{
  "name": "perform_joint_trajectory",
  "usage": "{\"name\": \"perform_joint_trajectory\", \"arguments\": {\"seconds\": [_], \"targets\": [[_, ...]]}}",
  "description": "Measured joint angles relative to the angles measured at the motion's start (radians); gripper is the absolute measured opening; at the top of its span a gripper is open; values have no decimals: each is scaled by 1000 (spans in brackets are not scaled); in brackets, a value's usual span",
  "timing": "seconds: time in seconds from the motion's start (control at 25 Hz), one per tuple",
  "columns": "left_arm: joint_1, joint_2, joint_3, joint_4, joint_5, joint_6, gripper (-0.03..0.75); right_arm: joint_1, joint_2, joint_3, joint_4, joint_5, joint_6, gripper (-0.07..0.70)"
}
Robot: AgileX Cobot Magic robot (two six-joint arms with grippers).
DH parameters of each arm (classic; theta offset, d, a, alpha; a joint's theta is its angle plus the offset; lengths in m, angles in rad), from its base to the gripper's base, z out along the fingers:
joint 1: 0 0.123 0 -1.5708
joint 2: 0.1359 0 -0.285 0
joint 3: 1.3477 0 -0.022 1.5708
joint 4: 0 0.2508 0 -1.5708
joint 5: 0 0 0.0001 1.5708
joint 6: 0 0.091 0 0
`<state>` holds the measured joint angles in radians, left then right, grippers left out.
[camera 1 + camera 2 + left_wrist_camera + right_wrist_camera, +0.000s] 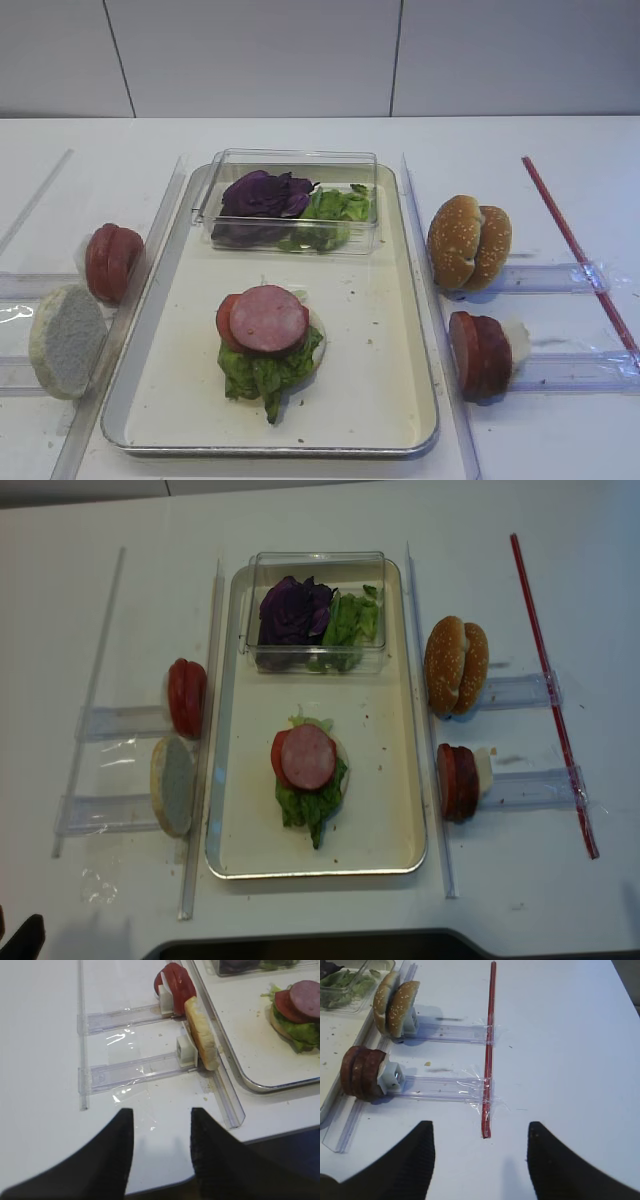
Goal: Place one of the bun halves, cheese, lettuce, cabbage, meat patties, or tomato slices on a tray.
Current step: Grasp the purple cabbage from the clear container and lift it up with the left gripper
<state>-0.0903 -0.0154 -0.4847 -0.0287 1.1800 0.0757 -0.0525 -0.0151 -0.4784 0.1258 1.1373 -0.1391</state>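
Observation:
The tray (390, 400) (385, 810) holds a stack: a pink meat patty (267, 318) on a tomato slice (227, 322), over lettuce (255, 375) and a pale bun half (316, 330). Cabbage (265, 193) and more lettuce (335, 205) fill a clear box on the tray's far end. Left of the tray stand tomato slices (175, 982) and a bun half (202, 1035). Two bun halves (395, 1002) stand on the right. Cheese is out of view. My left gripper (161, 1112) is open over the table's near edge. My right gripper (480, 1127) is open over bare table.
Dark red round slices (362, 1072) stand on a clear rack right of the tray. A red strip (489, 1050) is taped across the right racks. Clear plastic rails (220, 1085) run along both long sides of the tray. The table's front edge (280, 1132) is close to the left gripper.

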Motion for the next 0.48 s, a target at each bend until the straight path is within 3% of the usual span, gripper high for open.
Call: {"name": "perform_joint_trajectory", "arguments": {"seconds": [0.48], "targets": [[0, 0, 0, 0, 0, 0, 265, 0, 0, 0, 0, 0, 0, 428]]}}
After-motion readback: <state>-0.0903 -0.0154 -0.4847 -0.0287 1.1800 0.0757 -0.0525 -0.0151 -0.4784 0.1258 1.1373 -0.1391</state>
